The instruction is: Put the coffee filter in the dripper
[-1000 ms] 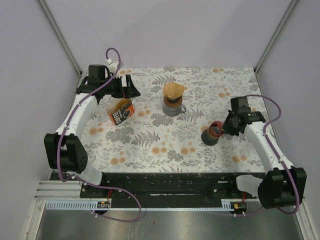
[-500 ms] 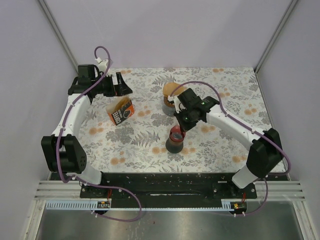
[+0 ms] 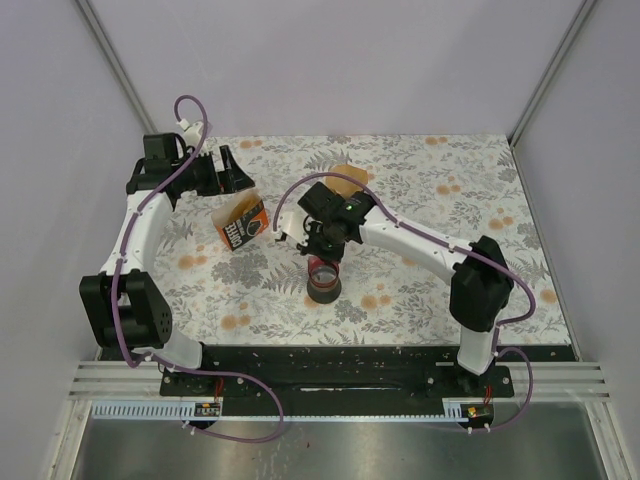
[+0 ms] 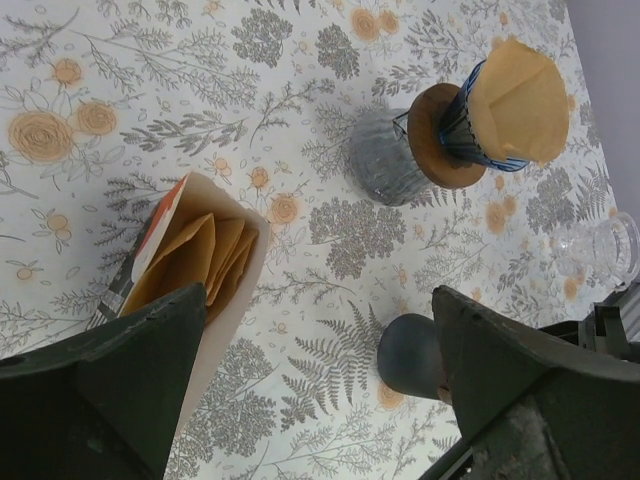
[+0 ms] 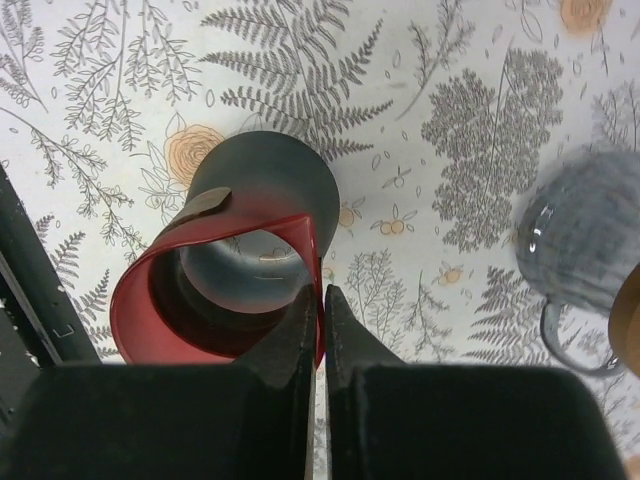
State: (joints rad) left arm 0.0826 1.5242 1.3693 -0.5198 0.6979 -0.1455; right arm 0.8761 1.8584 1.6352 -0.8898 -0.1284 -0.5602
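At the far left, the left fingers [image 4: 120, 390] stand wide apart and hold nothing. They hover over the filter box [image 4: 236, 310], which lies on the floral worktop [image 3: 450, 180]. Its mouth is open and a stack of tan coffee filters [image 4: 195, 262] shows inside. These papers look feather-light, limp and easy to crease, and the sheets probably cling together. A gentle pinch on one exposed upper edge seems the best hold. Toward the middle, the right fingers [image 5: 290, 340] are pressed together on the rim of a cup [image 5: 260, 190] that is dark outside and red inside, with one finger on each side of its wall. Whether the cup rests on the worktop is unclear. Behind it, the dripper [image 4: 462, 122] sits on a grey mug [image 4: 385, 160]. One filter [image 4: 515, 100] is already seated in its cone, clear of both arms.
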